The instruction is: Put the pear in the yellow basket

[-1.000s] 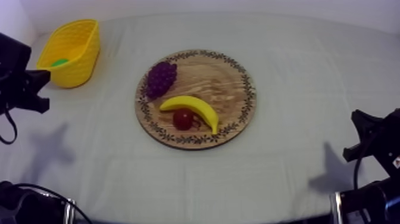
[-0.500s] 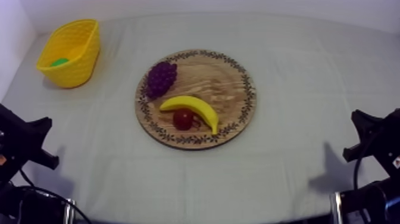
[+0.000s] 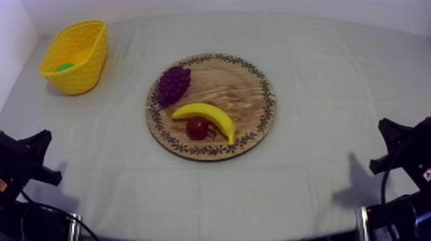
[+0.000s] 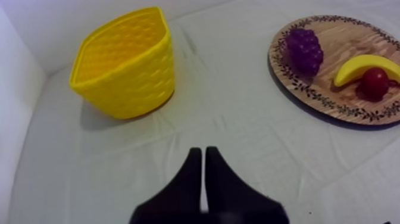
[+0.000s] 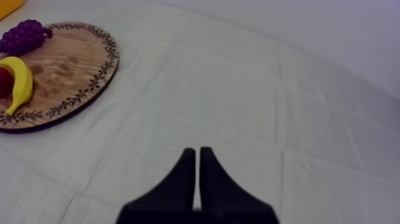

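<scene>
We look down on a cloth-covered surface (image 3: 321, 77). A yellow basket (image 3: 86, 67) stands at its far left corner. Inside it lies a green shape (image 3: 63, 66), which we take to be the pear. A round wooden board (image 3: 247, 90) with a patterned rim sits in the middle of the surface, well apart from the basket. On the board are a bunch of grapes (image 3: 174, 84), a banana (image 3: 208, 116), and a small red fruit (image 3: 197, 127) touching the banana's inner curve. No pear lies on the board.

We judge the task to be finished, with only settling the arms left. To do that well, each arm should rest low at its own side, well away from the basket so nothing tips it, and clear of the board.

The left gripper (image 4: 202, 156) hangs above bare cloth, pointing between the basket and the board. Its fingers (image 4: 190, 179) are pressed together into a narrow wedge, holding and touching nothing. The right gripper (image 5: 197, 154) hangs over bare cloth beside the board. Its fingers (image 5: 184, 179) are likewise clenched together and empty.
</scene>
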`<state>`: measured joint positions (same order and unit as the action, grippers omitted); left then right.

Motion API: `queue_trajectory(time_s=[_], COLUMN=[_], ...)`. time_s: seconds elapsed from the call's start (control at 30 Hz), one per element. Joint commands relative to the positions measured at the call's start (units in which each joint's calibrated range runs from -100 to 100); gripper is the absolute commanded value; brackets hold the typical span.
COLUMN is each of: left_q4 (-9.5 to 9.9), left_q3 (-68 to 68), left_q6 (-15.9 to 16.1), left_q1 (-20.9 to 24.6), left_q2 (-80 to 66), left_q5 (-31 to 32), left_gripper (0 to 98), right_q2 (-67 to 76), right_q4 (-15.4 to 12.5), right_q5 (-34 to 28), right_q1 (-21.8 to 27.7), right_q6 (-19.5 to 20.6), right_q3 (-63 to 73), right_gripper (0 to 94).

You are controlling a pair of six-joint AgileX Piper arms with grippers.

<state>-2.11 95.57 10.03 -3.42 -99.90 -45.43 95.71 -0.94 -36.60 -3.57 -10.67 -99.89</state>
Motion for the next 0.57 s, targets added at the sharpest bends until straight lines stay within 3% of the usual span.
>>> queue_trajectory(time_s=[0.0, 0.1, 0.33, 0.53], left_q4=[0.04, 0.1, 0.17, 0.18], left_q3=[0.07, 0.08, 0.08, 0.08], left_q6=[-0.62, -3.42, -14.15, -16.05], left_q1=[-0.02, -0.02, -0.02, -0.02], left_q2=[-0.05, -0.08, -0.1, -0.1], left_q5=[0.11, 0.19, 0.23, 0.23], left_gripper=[0.1, 0.1, 0.1, 0.1], right_q2=[0.04, 0.04, 0.04, 0.04], right_q4=[-0.01, -0.01, -0.01, -0.01], right_q5=[-0.01, -0.01, -0.01, -0.01], right_q1=[-0.02, -0.02, -0.02, -0.02], right_q6=[0.0, 0.0, 0.0, 0.0], right_q3=[0.0, 0.0, 0.0, 0.0], right_gripper=[0.4, 0.4, 0.4, 0.4])
